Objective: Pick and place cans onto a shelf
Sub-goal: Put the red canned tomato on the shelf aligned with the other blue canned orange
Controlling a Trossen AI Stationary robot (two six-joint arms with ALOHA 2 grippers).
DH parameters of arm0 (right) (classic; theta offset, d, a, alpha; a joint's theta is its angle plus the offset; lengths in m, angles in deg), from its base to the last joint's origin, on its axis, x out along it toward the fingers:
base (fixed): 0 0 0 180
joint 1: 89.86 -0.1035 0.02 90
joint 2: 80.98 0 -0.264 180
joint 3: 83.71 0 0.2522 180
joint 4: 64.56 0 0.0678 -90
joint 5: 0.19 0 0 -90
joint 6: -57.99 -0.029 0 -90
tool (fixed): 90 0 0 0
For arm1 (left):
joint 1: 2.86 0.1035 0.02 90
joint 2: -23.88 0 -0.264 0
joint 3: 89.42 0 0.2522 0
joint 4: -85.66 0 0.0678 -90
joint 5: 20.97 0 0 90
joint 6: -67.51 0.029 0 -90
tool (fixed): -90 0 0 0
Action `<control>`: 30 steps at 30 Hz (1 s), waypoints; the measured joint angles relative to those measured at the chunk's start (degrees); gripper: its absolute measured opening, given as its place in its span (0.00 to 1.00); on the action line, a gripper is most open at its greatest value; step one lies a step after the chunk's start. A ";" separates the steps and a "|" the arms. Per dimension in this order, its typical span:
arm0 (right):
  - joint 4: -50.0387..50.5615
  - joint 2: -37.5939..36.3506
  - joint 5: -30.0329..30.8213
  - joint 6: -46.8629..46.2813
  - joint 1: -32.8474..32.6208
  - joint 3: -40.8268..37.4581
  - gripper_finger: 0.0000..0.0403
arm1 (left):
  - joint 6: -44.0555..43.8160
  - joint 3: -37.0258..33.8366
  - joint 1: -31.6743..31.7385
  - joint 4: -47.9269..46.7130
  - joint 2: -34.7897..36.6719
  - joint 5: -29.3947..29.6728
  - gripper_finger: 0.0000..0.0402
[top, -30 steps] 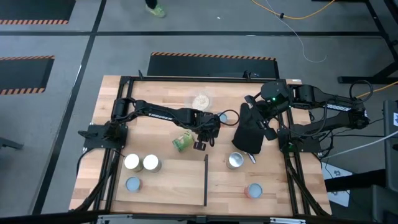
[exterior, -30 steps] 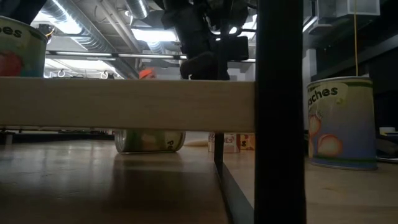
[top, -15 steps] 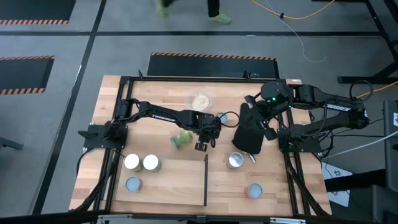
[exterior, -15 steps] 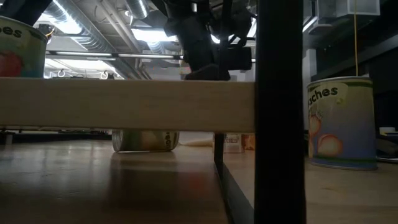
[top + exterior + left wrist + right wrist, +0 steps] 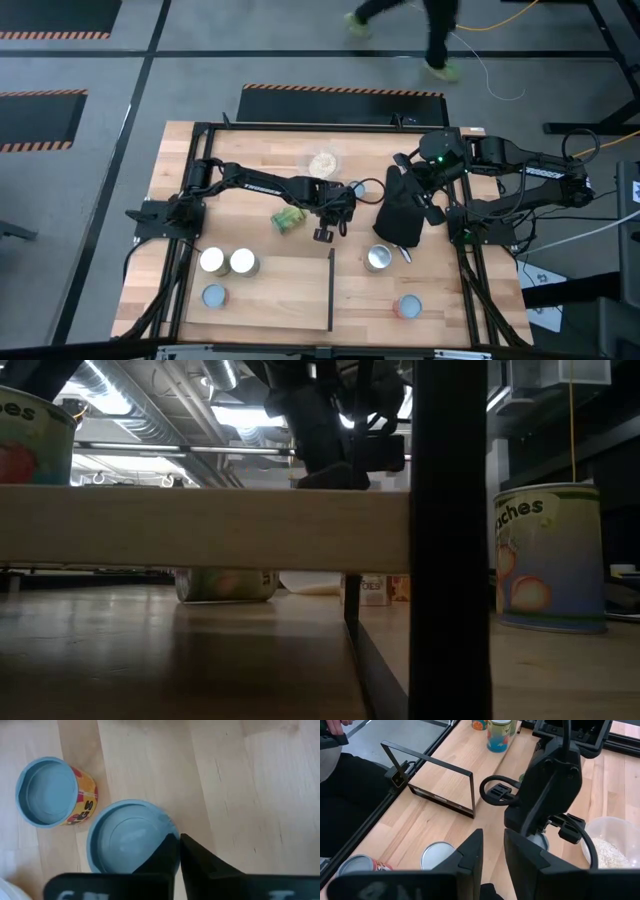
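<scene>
Green-labelled can lies on its side on the wooden table, just left of the left gripper, which hangs mid-table with its fingers closed together and holding nothing. In the left wrist view two pale blue can tops sit below that gripper: a larger one right under the fingertips and a smaller one with an orange label beside it. Two white-topped cans stand side by side on the shelf at the near left, a blue-topped can in front of them. The black strip runs along the shelf's right edge. Right of it stand a silvery can and a red-rimmed can. The right gripper waits at the far right by a black mitt, its fingers only slightly parted and empty. A bowl of grains sits near the far edge.
</scene>
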 joint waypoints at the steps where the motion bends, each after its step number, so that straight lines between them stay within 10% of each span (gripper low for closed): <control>1: 0.00 0.00 -0.02 0.00 0.00 0.00 0.21 | -0.05 0.00 -0.07 0.01 0.00 0.40 0.02; 17: 0.02 0.00 -0.02 -0.07 0.00 0.00 0.21 | -3.40 14.13 -1.27 -18.31 5.16 1.78 0.01; 30: 0.68 0.28 0.00 -0.04 0.00 0.00 0.21 | -26.82 22.60 -15.29 -40.47 19.09 6.83 0.00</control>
